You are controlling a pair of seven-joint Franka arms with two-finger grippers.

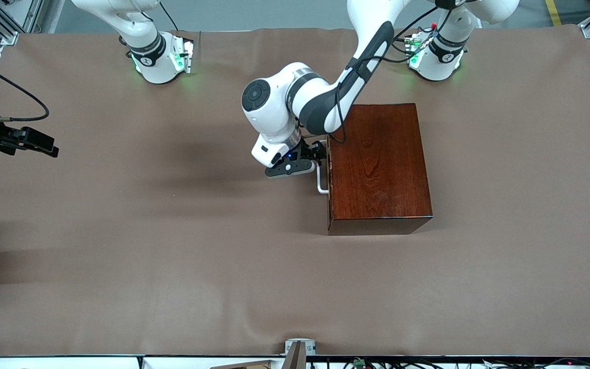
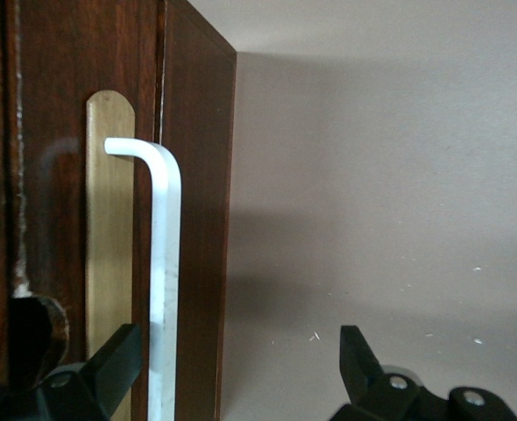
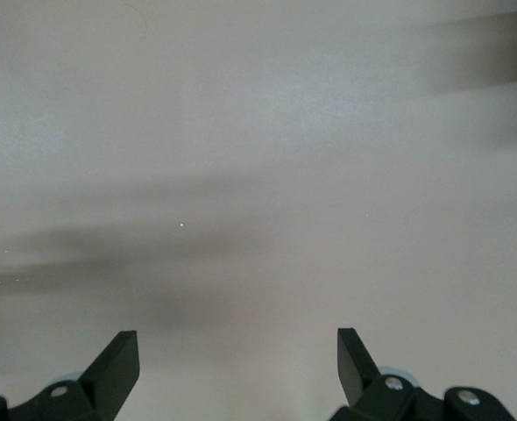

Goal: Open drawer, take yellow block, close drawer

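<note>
The left gripper (image 2: 232, 368) is standing wide open, its 2 fingers straddling the closed drawer's (image 2: 109, 228) white handle (image 2: 164, 289) for pulling; nothing gripped. The right gripper (image 3: 237, 368) is waiting open, empty. Yellow block unseen.

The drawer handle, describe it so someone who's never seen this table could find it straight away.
Find the glossy reddish-brown wooden box on the brown table. On its side facing the right arm's end is a white U-shaped bar handle, with the left gripper open around it. It is the only white fitting on the dark wood.
</note>
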